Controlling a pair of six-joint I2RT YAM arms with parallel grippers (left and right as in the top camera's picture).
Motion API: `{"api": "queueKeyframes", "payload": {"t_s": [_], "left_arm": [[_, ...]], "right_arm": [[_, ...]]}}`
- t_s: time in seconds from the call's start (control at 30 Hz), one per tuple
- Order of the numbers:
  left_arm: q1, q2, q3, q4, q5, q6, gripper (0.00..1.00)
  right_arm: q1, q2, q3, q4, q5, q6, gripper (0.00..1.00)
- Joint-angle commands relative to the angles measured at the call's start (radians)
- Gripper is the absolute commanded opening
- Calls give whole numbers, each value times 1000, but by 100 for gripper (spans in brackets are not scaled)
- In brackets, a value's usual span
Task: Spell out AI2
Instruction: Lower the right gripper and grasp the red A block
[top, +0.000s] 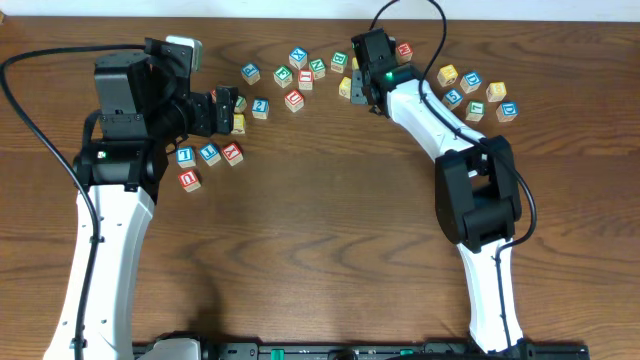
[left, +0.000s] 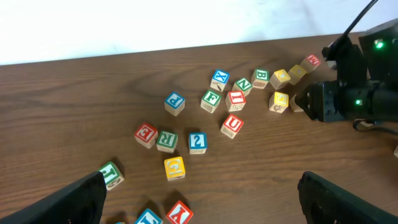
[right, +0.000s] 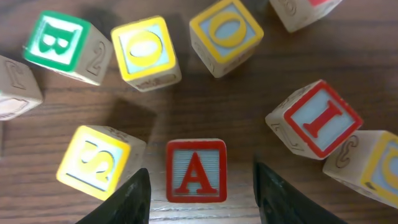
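Right hand (right: 199, 167) is spread, one finger on each side of the small wooden cube with a red "A" in a red frame (right: 196, 170). There's a visible gap on both sides and neither finger touches it. A cube sits flat on the dark wooden counter (top: 320, 250), letter face up. In the overhead view the right hand covers it.

Small wooden cube with a red "I" in a red frame (right: 316, 118) is just beside the A cube, on the right of the right wrist view. It's apart from the A cube and skewed. A yellow-framed cube (right: 378, 168), cut off by the picture edge, sits on the I cube's far side from the A cube. Can't tell if those two touch.

Yellow-framed "S" cube (right: 99, 163) is just beside the A cube on the opposite side, skewed, not touching.

Beyond the A cube there's a row: green-framed "B" cube (right: 59, 40), yellow-framed "O" cube (right: 146, 46), second "O" cube (right: 227, 34).

Small wooden cube with a blue "2" in a blue frame (left: 197, 142) is well apart from the A cube, on the left arm's side. 2 cube lies flat on the counter, just ahead of the left hand (left: 202, 177). Left hand is spread wide and grips nothing.
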Motion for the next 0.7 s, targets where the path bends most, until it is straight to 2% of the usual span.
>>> {"api": "queueKeyframes", "payload": {"t_s": [0.0,0.07,0.27,0.3,0.37,0.4,0.67], "left_arm": [[0,-2,26,2,1,-8,98],[0,-2,26,2,1,-8,98],[0,-2,26,2,1,-8,97],[0,-2,26,2,1,-8,98],[0,-2,26,2,1,-8,98],[0,-2,26,2,1,-8,98],[0,-2,26,2,1,-8,97]], "right_arm": [[-10,5,-28,23,9,12,49],[-12,5,-40,36,8,12,45],[-13,5,-50,53,9,12,42],[-13,5,-50,54,8,12,40],[-13,5,-50,53,7,12,28],[-13,5,-50,53,5,11,26],[-13,5,-50,53,5,8,26]]}}
